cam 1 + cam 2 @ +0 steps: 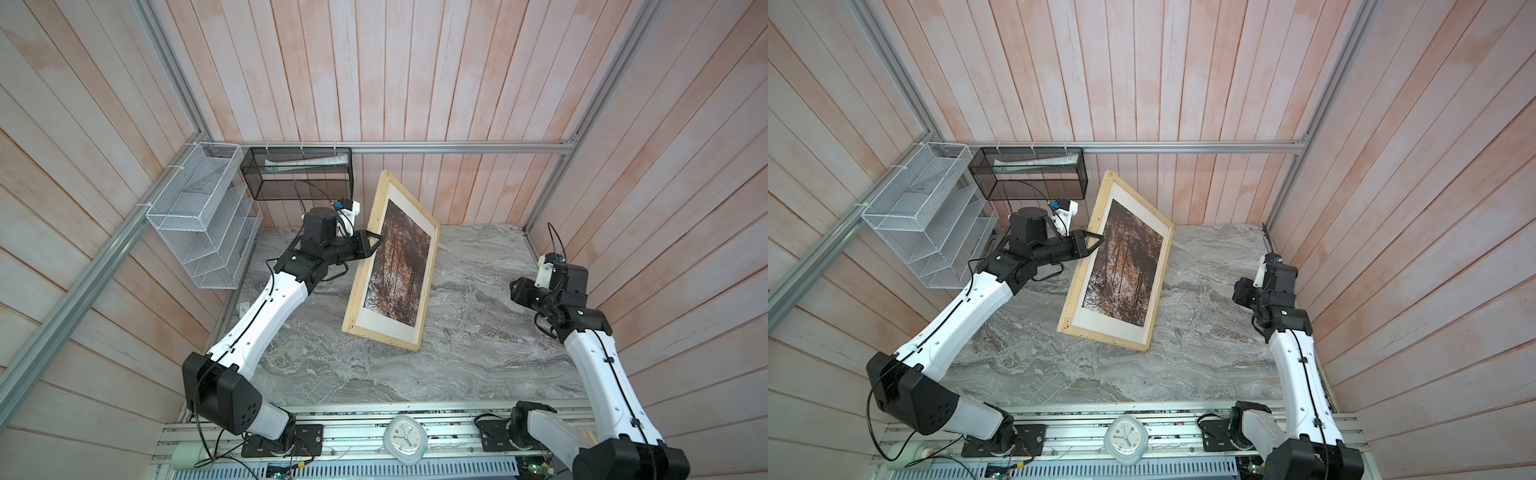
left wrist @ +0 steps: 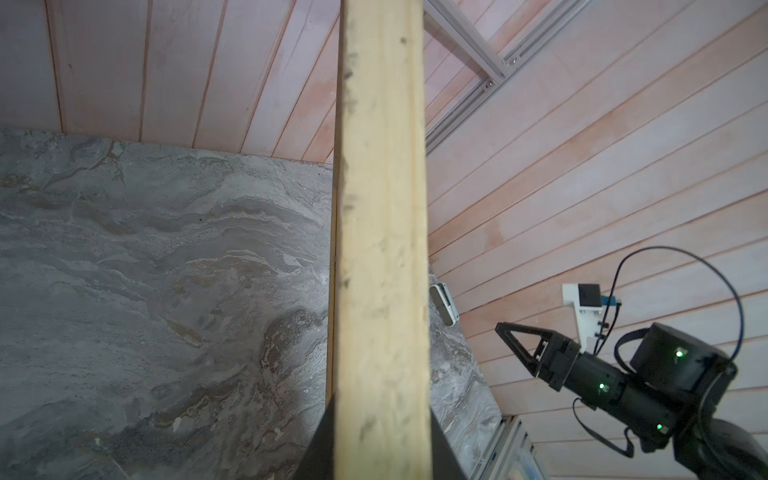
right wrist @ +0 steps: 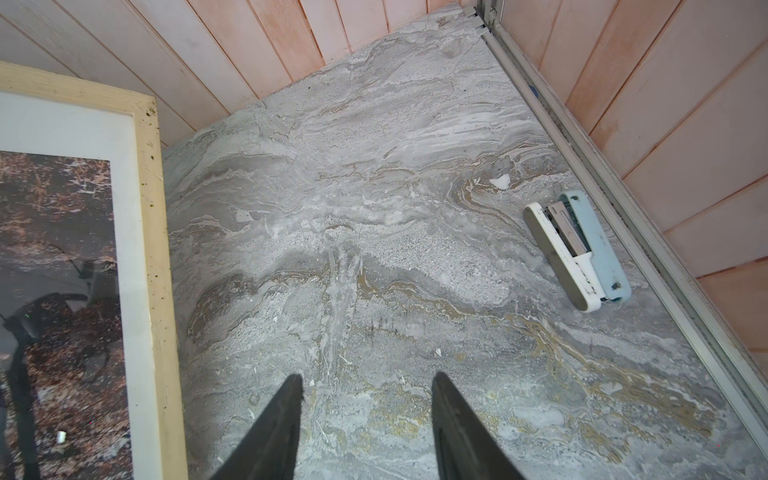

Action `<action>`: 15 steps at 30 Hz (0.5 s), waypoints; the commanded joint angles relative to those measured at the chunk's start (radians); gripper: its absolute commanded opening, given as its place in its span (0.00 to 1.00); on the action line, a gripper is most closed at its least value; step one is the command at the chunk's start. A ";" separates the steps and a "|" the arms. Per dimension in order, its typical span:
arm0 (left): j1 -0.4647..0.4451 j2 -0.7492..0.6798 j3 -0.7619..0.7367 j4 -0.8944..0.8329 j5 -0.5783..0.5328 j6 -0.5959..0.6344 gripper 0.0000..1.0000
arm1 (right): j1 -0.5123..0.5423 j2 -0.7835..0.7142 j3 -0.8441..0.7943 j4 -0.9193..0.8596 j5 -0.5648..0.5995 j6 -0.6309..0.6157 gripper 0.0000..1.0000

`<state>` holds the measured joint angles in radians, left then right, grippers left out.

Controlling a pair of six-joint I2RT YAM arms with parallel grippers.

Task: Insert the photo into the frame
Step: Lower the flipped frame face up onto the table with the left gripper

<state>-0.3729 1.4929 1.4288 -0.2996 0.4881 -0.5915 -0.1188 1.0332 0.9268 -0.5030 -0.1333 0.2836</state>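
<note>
Right gripper [image 3: 368,376] hangs parted and empty over the marble table [image 3: 374,208]. Beyond it lies a white-and-blue tool [image 3: 577,253], unseen in both top views. Left gripper [image 1: 376,243] clamps the tilted frame [image 1: 356,291], with the photo [image 1: 399,266] inside; its wrist view shows the slat's edge.

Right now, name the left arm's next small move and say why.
Probably ease the frame flat onto the table. The left tool is shut on its raised long edge, the opposite edge hangs above the table, the photo already sits inside, and the right tool hangs open.
</note>
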 commanded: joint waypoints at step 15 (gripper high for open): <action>0.093 0.086 -0.217 0.559 0.177 -0.343 0.00 | -0.005 0.010 -0.018 0.012 -0.022 -0.001 0.52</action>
<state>-0.2859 1.5951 1.2110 0.0811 0.5972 -0.9035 -0.1188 1.0344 0.9234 -0.5003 -0.1410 0.2840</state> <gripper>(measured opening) 0.237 0.516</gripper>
